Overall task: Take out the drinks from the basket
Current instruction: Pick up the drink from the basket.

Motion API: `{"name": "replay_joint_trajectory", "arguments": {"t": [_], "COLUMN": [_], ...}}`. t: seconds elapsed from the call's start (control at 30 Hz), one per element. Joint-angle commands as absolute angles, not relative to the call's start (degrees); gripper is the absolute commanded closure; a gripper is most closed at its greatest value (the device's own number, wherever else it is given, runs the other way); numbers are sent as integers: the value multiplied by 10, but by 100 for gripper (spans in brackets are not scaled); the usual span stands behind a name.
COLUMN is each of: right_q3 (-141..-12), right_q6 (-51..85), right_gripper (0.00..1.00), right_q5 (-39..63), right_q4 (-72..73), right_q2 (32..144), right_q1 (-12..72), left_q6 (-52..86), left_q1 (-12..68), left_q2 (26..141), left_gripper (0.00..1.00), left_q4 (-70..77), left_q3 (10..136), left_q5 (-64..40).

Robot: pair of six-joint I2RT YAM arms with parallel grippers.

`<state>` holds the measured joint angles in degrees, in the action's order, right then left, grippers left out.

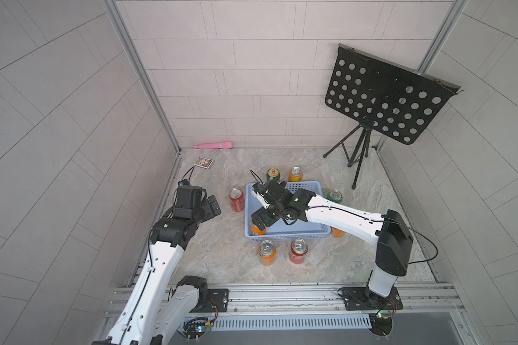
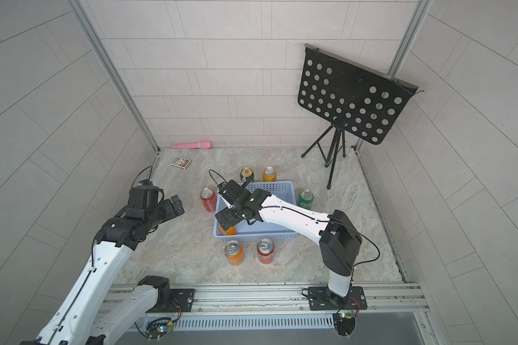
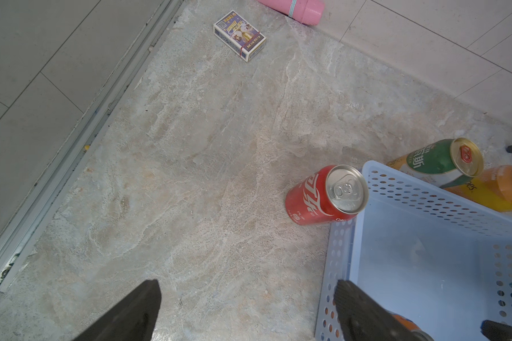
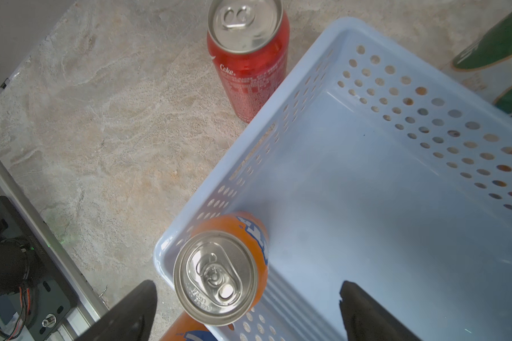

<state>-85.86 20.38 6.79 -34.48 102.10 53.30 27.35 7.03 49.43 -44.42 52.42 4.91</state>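
Right wrist view gives me one orange can (image 4: 219, 277) left in the basket (image 4: 396, 221), under my wide-open, empty right gripper (image 4: 247, 295), with seven cans (image 1: 266, 252) already outside.

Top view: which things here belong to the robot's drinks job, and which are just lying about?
Job: blue basket; orange can inside it; outside it, left red can, front red can, green can, gold-topped can, back orange can, front orange can, right orange can.
Lying about: pink tube; small card box; black music stand.
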Motion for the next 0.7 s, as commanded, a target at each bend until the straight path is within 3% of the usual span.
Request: {"name": "replay_joint_trajectory", "arguments": {"t": [0.0, 0.67], "right_q3": [-871, -904], "right_q6": [206, 205], "right_gripper": [1, 3], "right_q5": [87, 81], "right_q4": [-364, -386], "right_q2": [1039, 1107], "right_q1": [535, 548], "left_q6": [269, 267], "left_q1": [58, 44], "left_q2": [494, 503], "left_gripper": [0, 0], "left_q4": [-437, -424], "left_q3": [525, 521], "left_q5": [23, -20]}}
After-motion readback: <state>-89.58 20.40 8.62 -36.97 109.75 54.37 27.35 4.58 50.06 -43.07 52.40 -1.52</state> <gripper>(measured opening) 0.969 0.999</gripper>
